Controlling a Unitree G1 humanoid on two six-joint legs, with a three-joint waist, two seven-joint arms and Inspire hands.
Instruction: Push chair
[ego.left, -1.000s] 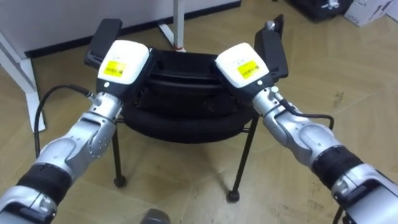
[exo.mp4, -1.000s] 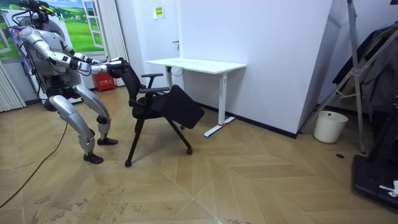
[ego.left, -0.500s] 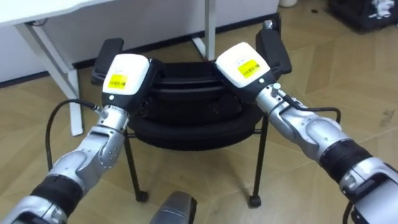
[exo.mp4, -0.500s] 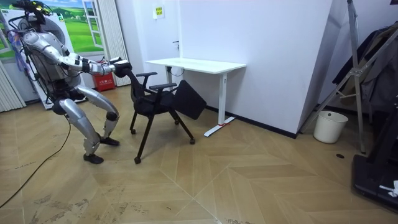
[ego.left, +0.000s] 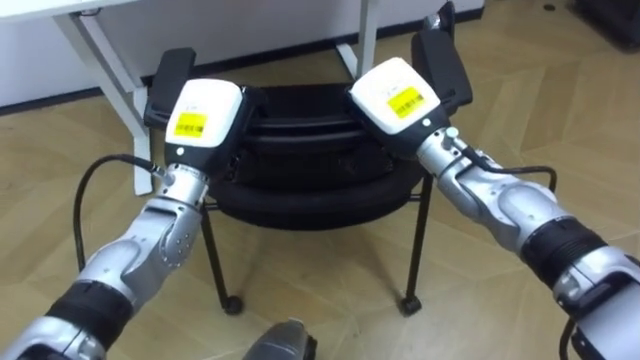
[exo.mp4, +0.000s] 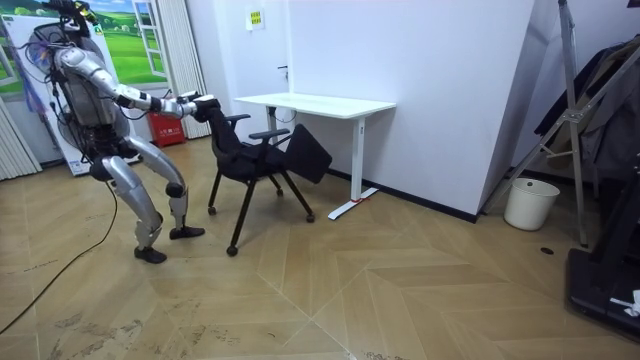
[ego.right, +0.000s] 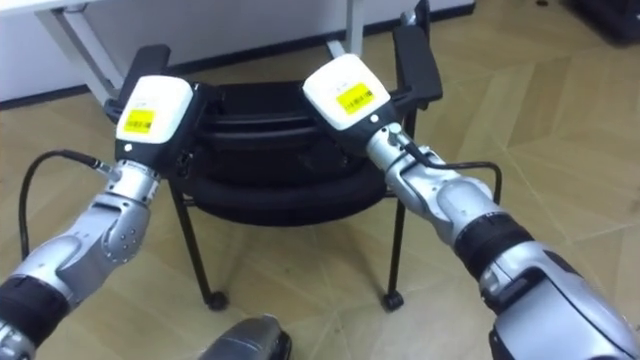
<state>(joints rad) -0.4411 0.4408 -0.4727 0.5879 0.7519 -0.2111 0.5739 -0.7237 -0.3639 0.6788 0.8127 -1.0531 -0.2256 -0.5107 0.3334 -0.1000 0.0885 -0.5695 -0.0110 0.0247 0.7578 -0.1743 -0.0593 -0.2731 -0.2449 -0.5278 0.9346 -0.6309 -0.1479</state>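
Observation:
A black office chair (ego.left: 300, 185) on castors stands right in front of me, its backrest towards me and its two armrests (ego.left: 170, 75) pointing away. My left hand (ego.left: 205, 115) lies on the top of the backrest at its left end, and my right hand (ego.left: 395, 95) lies on the right end. In the room view I stand mid-stride behind the chair (exo.mp4: 250, 160), arms stretched forward, with the chair close to the white desk (exo.mp4: 315, 103).
The desk's white legs (ego.left: 110, 70) rise just beyond the chair, and a white wall stands behind them. A white bin (exo.mp4: 525, 203) stands on the room view's right near a dark rack (exo.mp4: 600, 110). Wood floor lies open around the chair.
The chair has rolled away from me towards the desk and has turned. I have stepped forward after it, both hands still on its backrest.

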